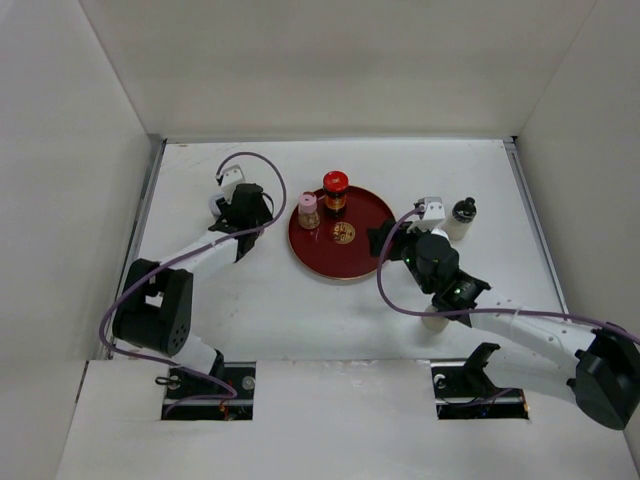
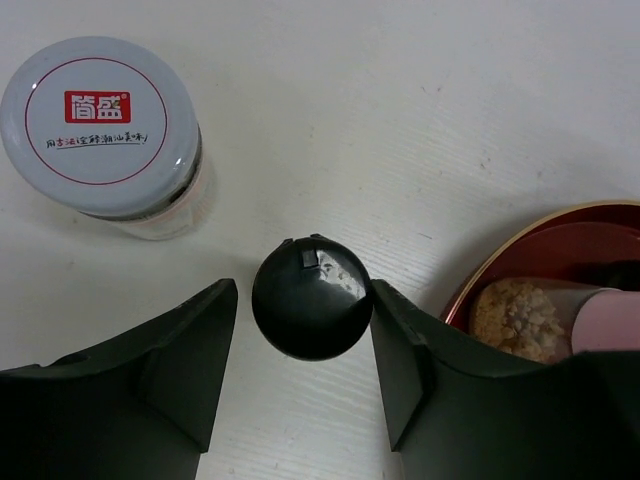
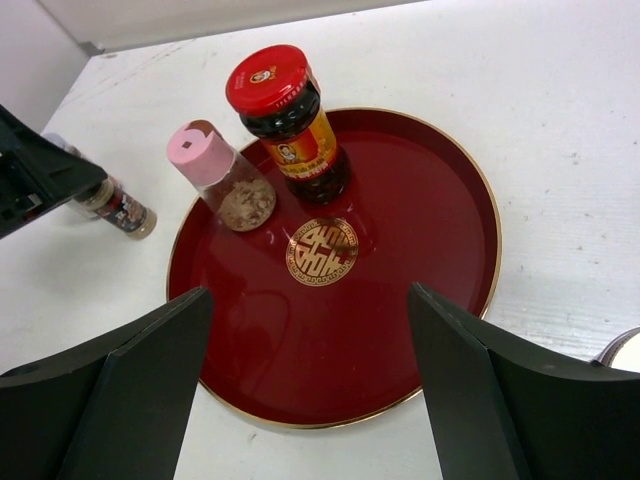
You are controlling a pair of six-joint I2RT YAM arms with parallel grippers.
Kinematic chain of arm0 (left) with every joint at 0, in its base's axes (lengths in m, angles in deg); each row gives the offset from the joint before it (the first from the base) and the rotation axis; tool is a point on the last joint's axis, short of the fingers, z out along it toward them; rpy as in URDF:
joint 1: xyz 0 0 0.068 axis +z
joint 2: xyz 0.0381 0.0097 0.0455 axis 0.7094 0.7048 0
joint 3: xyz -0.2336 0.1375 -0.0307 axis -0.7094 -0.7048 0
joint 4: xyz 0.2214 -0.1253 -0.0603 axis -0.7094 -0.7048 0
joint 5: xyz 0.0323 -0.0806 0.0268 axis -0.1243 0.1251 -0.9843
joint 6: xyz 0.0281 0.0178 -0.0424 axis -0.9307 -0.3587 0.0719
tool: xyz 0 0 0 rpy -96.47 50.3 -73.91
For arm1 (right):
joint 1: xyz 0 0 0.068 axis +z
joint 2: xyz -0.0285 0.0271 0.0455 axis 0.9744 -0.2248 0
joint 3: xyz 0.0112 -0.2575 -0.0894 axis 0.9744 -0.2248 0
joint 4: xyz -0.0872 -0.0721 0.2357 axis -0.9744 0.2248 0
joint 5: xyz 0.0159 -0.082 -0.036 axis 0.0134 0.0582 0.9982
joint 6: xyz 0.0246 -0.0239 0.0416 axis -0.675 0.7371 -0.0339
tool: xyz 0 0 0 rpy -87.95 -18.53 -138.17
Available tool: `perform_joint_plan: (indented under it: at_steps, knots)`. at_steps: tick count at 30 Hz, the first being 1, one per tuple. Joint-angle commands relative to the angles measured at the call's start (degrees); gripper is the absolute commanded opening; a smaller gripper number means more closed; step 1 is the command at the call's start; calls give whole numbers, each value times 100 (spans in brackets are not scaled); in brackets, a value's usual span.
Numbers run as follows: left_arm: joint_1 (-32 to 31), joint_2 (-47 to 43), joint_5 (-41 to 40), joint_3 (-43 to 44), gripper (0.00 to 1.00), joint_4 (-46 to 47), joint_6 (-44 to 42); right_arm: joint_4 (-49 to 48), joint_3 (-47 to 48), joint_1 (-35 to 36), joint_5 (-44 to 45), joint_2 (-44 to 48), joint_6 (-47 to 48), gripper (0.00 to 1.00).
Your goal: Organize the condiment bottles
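**A:** Which step is in hand now?

**B:** I judge it is the pick of the black-capped bottle (image 2: 312, 297). It stands upright on the desk (image 2: 450, 100), just beside the rim of the red tray (image 2: 530, 245). The left fingers (image 2: 190, 380) stand on both sides of its cap.

**A:** Are they clamped on it?

**B:** I cannot tell. One finger seems to touch the cap, but on the other side a thin gap shows.

**A:** And the other arm?

**B:** The right fingers (image 3: 130, 380) are wide apart over the right edge of the tray and hold nothing. On the tray, the pink-capped shaker (image 3: 215, 170) and the red-capped jar (image 3: 285, 115) stand upright, close together.

**A:** What does the next move call for?

**B:** In my opinion, a firm closing on the bottle first. Then a straight lift, high enough to pass the rim, and a free place on the tray near the shaker without knocking it. The white-lidded jar (image 2: 100, 125) stands near on the desk, so the arm should not push it.
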Motion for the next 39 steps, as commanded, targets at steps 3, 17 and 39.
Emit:
perform_joint_plan:
  at_steps: [3,17,39]
  knots:
    - [33,17,-54,275,39,282,-17,-391,169,48,-89,-31,9,85]
    - [-1266,-1750,-432,-103,25,-683,-52,-391,143,57,-106,66,1,85]
    - [-2560,947,-661,1479,26,616,-553,-260,-129,-567,-45,479,-474,84]
